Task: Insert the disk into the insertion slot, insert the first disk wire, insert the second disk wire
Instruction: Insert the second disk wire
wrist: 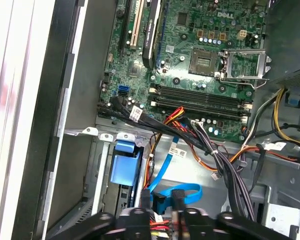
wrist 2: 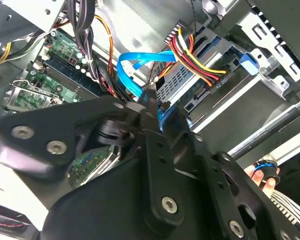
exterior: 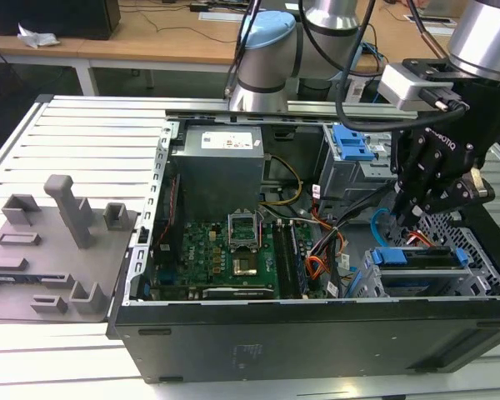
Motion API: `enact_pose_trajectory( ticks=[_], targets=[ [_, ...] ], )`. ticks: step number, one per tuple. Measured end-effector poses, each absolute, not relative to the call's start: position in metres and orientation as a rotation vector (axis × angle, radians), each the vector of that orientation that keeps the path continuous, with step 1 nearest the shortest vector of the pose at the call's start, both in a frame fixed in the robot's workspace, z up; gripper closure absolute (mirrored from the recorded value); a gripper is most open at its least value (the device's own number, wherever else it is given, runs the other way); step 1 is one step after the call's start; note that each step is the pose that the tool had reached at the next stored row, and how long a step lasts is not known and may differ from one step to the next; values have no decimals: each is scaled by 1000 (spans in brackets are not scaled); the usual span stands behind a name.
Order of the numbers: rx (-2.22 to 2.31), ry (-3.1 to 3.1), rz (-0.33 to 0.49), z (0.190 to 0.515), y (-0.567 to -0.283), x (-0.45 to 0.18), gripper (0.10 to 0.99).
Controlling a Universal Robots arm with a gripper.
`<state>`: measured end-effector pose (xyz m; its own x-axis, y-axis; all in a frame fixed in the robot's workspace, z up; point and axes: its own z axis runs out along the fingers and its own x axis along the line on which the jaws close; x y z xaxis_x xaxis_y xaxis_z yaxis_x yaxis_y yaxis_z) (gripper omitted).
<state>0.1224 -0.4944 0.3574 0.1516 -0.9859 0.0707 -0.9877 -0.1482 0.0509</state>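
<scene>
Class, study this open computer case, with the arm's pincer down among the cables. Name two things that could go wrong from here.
1. The pincer sits right at the looped blue flat cable; a careless move might snag or kink that loop.
2. The bundle of red, yellow and black wires crosses close by, so a sideways move could drag on them where they reach the silver-grey disk in its blue plastic frame.

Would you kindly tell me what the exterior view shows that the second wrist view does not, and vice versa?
The exterior view adds the grey fixture plate beside the computer case, on the exterior view's left, and the power supply. The second wrist view adds a person's fingertips and red, yellow and black wires reaching the disk. Both share the gripper, the blue cable near it and the motherboard.
</scene>
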Motion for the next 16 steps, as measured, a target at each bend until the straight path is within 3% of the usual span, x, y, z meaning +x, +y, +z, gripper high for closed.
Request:
enact_pose_trajectory(
  ticks=[1, 3, 9, 16],
  targets=[
    [2318, -1993, 31, 357, -494, 122, 871],
    [2318, -1992, 31, 357, -494, 122, 922],
    [2318, -1993, 31, 357, -496, 122, 922],
    [2318, -1992, 31, 356, -516, 125, 922]
  ],
)
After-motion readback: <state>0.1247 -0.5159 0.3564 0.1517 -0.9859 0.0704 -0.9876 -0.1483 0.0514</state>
